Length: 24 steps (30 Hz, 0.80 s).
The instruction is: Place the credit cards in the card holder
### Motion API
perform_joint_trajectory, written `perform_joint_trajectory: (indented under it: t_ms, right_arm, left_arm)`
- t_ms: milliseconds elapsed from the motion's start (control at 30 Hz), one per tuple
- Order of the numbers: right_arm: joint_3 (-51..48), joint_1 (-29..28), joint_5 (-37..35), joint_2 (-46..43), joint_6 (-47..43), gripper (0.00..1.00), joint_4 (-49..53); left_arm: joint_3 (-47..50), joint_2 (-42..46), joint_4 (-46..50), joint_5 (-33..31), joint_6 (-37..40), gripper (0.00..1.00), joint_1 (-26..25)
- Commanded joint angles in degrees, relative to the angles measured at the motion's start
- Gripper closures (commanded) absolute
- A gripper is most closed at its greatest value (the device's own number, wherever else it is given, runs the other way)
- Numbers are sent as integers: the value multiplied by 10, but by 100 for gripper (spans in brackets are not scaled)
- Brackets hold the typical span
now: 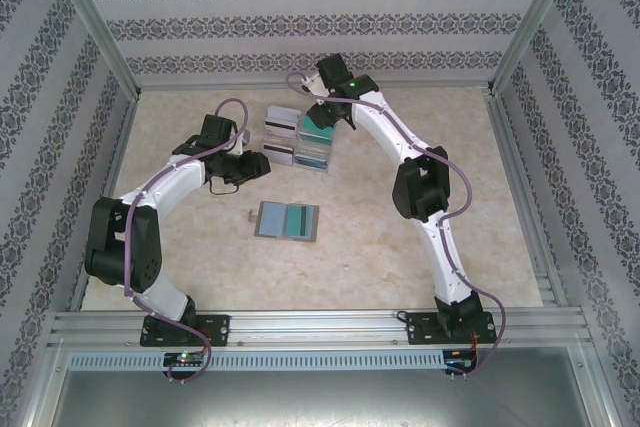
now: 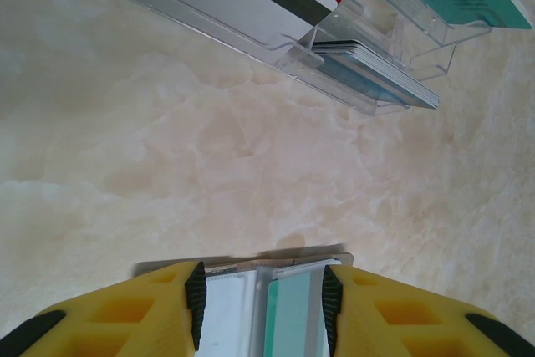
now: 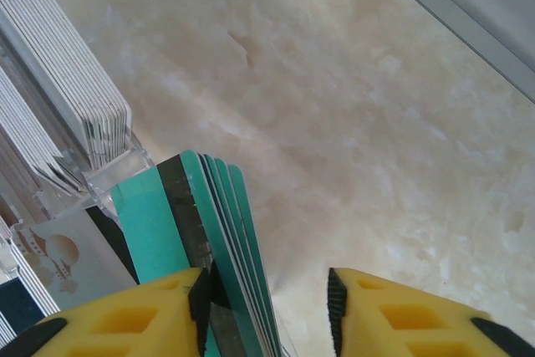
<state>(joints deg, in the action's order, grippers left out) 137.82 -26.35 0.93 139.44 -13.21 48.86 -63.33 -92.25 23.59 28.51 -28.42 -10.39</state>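
My right claw (image 3: 267, 290) straddles the leaning stack of teal cards (image 3: 209, 206) at the clear tray (image 3: 109, 181). One pad rests against the stack and the other is apart from it, so nothing is grasped yet. The worry is plain: several cards sit between my jaws, not one. If I pinch here I could lift the whole bunch, and they may fan out and slide onto the table (image 3: 351, 123). The light tray could also tip or drag along with them. The card holder (image 1: 288, 220) lies open and flat, well apart from the tray, a teal card showing inside. My left claw (image 2: 263, 277) hangs near it, jaws parted and holding nothing, so a loose holder may skid when a card is pushed in.
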Motion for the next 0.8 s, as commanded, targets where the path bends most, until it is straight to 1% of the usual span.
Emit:
perform_joint_trajectory:
  t_ms: [0, 133, 167, 233, 267, 333, 400, 500, 600, 700, 767]
  right_arm:
    - [-6, 6, 12, -30, 9, 61, 2]
    - [-8, 7, 16, -29, 10, 64, 3]
    - [-8, 7, 16, -29, 10, 61, 3]
    - [-9, 6, 18, -29, 7, 44, 4]
    - [-10, 6, 18, -29, 6, 41, 5]
    - [-8, 6, 25, -27, 5, 38, 9]
    - [-9, 5, 25, -24, 3, 39, 15]
    - [-11, 5, 16, -17, 1, 42, 19]
    - [-12, 5, 3, -15, 0, 48, 17]
    - [-12, 5, 0, -17, 0, 51, 14]
    - [-9, 5, 0, -17, 0, 56, 15]
  left_arm:
    - [2, 16, -4, 7, 15, 56, 6]
    - [1, 16, -4, 8, 16, 56, 5]
    - [2, 16, -4, 8, 16, 56, 5]
    - [1, 16, -4, 8, 16, 56, 6]
    - [2, 15, -4, 8, 15, 56, 6]
    - [3, 15, -5, 8, 16, 56, 6]
    - [3, 15, -4, 7, 16, 56, 5]
    - [4, 14, -6, 8, 15, 56, 5]
    - [3, 15, -5, 9, 15, 56, 6]
    - [4, 15, -3, 8, 16, 56, 5]
    - [4, 15, -4, 8, 16, 56, 6]
